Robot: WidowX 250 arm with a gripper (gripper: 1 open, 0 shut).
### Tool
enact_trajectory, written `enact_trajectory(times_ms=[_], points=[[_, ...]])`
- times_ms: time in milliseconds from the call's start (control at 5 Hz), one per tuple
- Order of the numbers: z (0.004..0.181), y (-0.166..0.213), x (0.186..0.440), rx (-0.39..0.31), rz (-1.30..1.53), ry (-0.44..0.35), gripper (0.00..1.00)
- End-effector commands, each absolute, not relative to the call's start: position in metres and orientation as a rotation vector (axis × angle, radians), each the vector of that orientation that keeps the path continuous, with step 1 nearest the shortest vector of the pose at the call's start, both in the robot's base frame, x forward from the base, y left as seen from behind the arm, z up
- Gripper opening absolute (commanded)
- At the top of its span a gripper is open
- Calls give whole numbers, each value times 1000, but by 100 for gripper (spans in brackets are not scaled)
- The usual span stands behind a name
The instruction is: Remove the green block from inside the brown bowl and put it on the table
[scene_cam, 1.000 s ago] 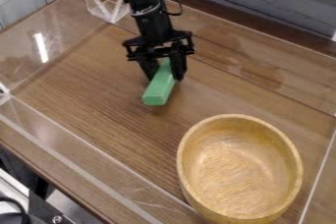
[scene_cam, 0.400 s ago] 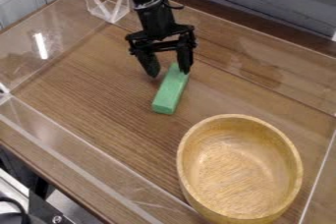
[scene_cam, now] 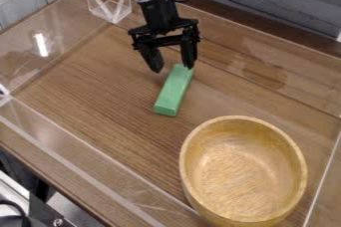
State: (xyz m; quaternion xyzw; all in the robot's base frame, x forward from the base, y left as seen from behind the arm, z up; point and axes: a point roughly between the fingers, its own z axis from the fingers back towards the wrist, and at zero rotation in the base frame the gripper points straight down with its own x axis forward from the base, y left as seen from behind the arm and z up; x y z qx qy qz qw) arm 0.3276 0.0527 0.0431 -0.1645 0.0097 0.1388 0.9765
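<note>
- Small bright green rectangular bar [scene_cam: 172, 91] lies flat on the brown wood-grain tabletop [scene_cam: 83, 102], out of the round light tan wooden bowl [scene_cam: 242, 176]; bar sits at about eleven o'clock from the bowl, well apart from it.
- My black claw [scene_cam: 167, 52] is at the bar's twelve o'clock end; fingers spread apart, nothing clamped between them as far as I can see.
- Handling, my guess: light, stiff, keeps its shape, no need to squeeze hard. Unlikely to break.
- Surface looks plain and smooth, so could slip or twist if pinched near one end.
- Best hold: across the narrow width, at the middle of the length, one finger at about three o'clock, other at nine.
- Long axis runs roughly one to seven o'clock; I'd turn the claw to match if regripping.
- Placement looks done to me; no regrip needed. Lift straight clear, else a fingertip might nudge the near end.
</note>
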Motion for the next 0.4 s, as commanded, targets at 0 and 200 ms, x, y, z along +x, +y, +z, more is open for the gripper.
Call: enact_trajectory(times_ms=[0,200], points=[[65,53,340,-320,257,-36,100],[69,53,343,-320,253,-36,100]])
